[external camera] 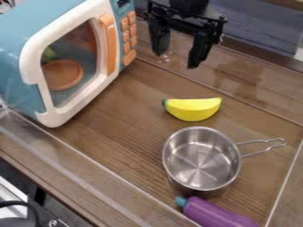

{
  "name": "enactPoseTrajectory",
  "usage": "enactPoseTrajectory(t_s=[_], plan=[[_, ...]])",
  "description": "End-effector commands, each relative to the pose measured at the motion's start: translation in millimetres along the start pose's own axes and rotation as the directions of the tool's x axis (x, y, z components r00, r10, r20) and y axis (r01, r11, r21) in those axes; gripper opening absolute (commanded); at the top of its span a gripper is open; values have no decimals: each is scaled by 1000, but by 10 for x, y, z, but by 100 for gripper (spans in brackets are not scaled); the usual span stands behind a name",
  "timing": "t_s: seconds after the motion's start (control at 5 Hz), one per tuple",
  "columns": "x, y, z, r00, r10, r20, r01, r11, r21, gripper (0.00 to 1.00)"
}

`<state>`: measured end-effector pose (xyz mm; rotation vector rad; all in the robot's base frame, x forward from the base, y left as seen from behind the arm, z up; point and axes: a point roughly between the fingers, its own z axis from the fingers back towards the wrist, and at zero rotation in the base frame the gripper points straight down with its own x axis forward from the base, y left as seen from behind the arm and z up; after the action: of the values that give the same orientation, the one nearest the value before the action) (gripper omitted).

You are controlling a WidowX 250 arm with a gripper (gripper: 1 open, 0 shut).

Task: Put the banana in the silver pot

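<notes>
One gripper (182, 55), jaws spread wide, nothing between them, up near the top of the view. One banana (192, 109) on the wood tabletop (112, 124), just beyond the pot's far rim, apart from it. One silver pot (203, 160), wire handle out toward the right edge. One purple toy (217, 213) near the pot, cut by the bottom edge. One blue toy microwave (66, 55) at left. Bare wood between microwave and pot; tighter between pot and purple toy.
</notes>
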<state>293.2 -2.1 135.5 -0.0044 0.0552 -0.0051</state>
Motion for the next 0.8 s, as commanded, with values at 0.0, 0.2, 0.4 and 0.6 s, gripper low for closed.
enactPoseTrajectory(t_s=[0.0,0.2,0.4,0.6], plan=[[-48,-51,-305,966,-247,-73,246,969,-24,100],[-49,-157,-523,872,-481,-85,478,877,-54,100],[-32,-242,-700,728,-681,-72,681,731,-31,100],[-23,-273,-716,637,-767,-71,770,638,7,100]])
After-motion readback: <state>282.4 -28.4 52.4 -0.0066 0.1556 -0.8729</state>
